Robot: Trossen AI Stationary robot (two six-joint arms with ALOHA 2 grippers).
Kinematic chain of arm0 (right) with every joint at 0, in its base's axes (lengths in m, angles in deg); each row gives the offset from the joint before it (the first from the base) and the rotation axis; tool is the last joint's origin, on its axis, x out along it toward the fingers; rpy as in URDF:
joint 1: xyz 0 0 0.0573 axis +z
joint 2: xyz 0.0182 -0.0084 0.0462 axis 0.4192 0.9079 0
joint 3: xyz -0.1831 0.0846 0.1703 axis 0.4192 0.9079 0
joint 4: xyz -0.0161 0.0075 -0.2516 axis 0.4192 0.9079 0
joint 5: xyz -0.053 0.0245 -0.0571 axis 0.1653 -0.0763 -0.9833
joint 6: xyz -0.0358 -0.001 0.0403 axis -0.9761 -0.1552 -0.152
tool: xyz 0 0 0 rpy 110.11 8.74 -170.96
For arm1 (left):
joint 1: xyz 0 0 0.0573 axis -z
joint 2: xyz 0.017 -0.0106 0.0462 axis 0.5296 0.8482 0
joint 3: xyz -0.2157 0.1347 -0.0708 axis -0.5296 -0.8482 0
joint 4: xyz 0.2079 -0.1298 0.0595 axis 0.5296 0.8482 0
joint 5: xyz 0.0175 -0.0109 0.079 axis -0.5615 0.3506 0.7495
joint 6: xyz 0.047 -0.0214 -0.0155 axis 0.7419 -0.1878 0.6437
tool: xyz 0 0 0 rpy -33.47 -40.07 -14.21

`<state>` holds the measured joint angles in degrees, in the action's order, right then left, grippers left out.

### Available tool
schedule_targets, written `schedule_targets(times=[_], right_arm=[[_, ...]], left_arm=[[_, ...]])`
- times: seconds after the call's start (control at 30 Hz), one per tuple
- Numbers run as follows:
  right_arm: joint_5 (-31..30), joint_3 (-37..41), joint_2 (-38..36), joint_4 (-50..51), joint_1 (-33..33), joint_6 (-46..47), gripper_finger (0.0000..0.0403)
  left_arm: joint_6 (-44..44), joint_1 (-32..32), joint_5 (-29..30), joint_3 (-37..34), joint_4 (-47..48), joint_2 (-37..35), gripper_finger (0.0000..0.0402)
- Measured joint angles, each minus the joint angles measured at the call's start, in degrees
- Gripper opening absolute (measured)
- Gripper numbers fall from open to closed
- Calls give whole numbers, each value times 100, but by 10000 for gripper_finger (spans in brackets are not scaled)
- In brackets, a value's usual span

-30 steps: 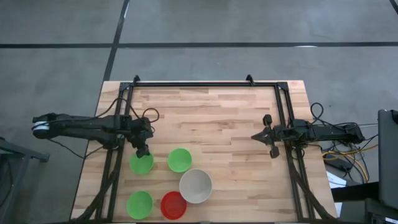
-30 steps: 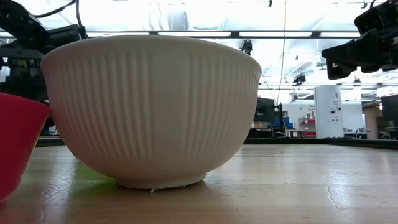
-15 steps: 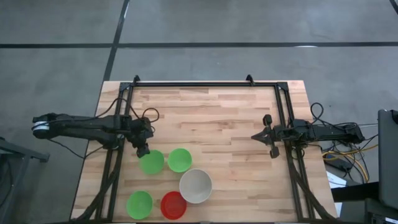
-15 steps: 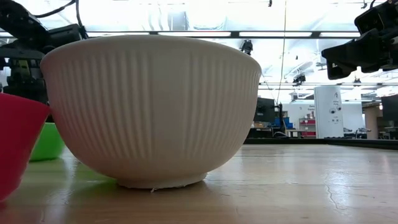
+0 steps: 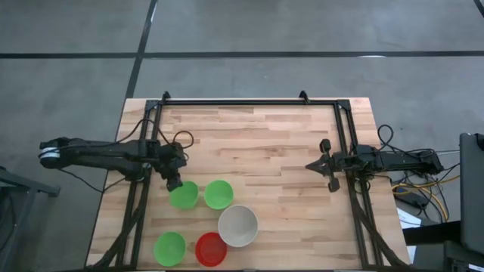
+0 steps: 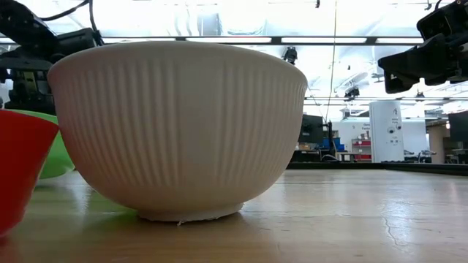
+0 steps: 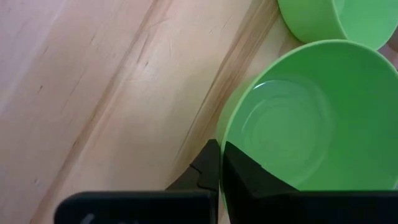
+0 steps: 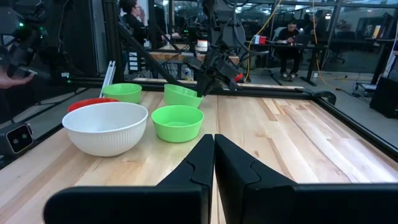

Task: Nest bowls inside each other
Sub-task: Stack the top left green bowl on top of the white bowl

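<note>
Five bowls stand at the table's near left. A green bowl (image 5: pixel 184 195) sits tilted with my left gripper (image 5: pixel 175 183) shut on its rim. Beside it, to the right, is a second green bowl (image 5: pixel 218 194). Nearer the front edge are the white bowl (image 5: pixel 238 225), the red bowl (image 5: pixel 211 248) and a third green bowl (image 5: pixel 169 248), each on its base. My right gripper (image 5: pixel 310 165) waits shut and level at the table's right side, holding nothing. My left gripper pinches the green bowl's rim (image 7: pixel 225 130) on the side toward the table's left. One finger (image 7: pixel 208 167) is outside the wall and the other (image 7: pixel 249 175) inside. The fingers slant down from the far side. The bowl (image 8: pixel 180 94) sits tilted, its lower part near the tabletop.
A black frame (image 5: pixel 249 102) runs round the wooden table along its far edge and both sides. The table's far half and middle (image 5: pixel 257 143) hold no objects. In the low view the white bowl (image 6: pixel 175 124) fills the foreground and hides most other things.
My left gripper has stayed in place and closed on the green bowl's rim. The bowl has slid a little toward the table's right, up close to the second green bowl, and now sits tipped; in the low view it has come out from behind the white bowl.
</note>
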<state>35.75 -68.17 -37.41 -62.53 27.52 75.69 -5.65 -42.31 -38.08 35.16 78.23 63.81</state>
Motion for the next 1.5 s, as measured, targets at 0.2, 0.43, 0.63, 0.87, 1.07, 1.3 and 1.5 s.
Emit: schedule_targets(times=[0.2,0.43,0.63,0.87,1.07,1.3,1.5], right_arm=[[0,-1,0,0,-1,-1,9],[0,0,2,0,-2,-2,9],[0,-1,2,0,0,-2,9],[0,-2,2,0,0,0,9],[0,0,0,0,0,0,9],[0,0,2,0,0,-1,9],[0,-2,2,0,-2,0,9]], left_arm=[[20,0,74,79,-25,-3,5],[103,-2,359,365,185,-9,4],[169,-2,491,707,632,-9,4],[312,-2,850,1327,1287,-9,4],[458,-2,1228,2039,1887,-9,4],[490,-2,1545,2691,2406,-11,4],[601,-2,1687,2920,2511,-13,4]])
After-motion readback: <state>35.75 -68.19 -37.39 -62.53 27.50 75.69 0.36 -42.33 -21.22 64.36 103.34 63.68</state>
